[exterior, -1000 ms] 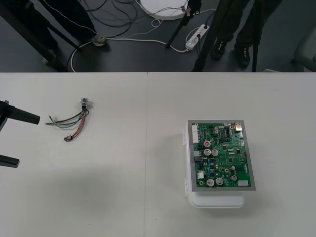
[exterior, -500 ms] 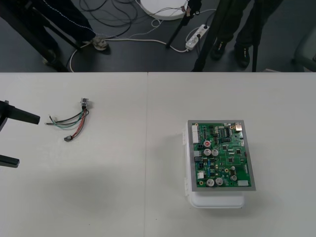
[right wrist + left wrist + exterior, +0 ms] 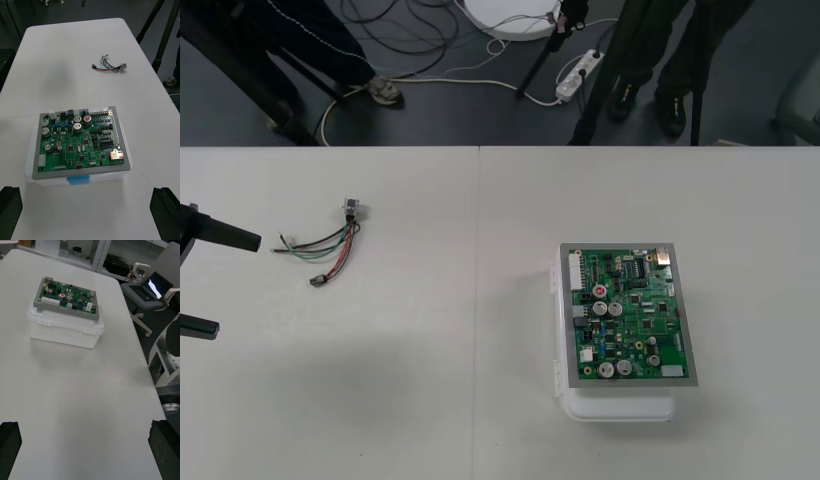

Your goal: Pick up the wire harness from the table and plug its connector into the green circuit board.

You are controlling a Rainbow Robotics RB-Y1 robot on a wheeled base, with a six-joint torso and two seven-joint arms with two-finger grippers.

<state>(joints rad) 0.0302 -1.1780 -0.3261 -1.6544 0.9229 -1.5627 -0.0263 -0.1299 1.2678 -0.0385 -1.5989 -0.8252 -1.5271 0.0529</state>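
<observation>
We find no brand or label that we can read: the printing on the green circuit board [image 3: 630,312] is too small to make out. What marks it instead are a red-topped part [image 3: 599,291] near its far left corner, a square metal port [image 3: 662,256] at its far right corner and a row of white connectors [image 3: 574,268] along its left edge. The board sits in a grey frame on a white base [image 3: 620,405], which carries a blue tab [image 3: 78,180] on one side.

The bench [image 3: 430,400] is plain, pale and matt, with a thin seam [image 3: 477,300] running from front to back just left of its middle. Beyond its far edge lies dark floor [image 3: 430,110] with loose cables and a white power strip [image 3: 577,72].

The wire harness [image 3: 325,250] lies loose on the left half of the bench, well apart from the board. Its metal socket [image 3: 352,209] points toward the far edge, its small black plug [image 3: 317,282] toward the near side, and red and black wires curve between them, while green and black ones end loose at the left.

The left hand [image 3: 237,284] waits at the bench's left edge near the harness, fingers spread wide and holding nothing. The right hand [image 3: 87,193] faces the board from its right side, its fingers likewise far apart and empty.
</observation>
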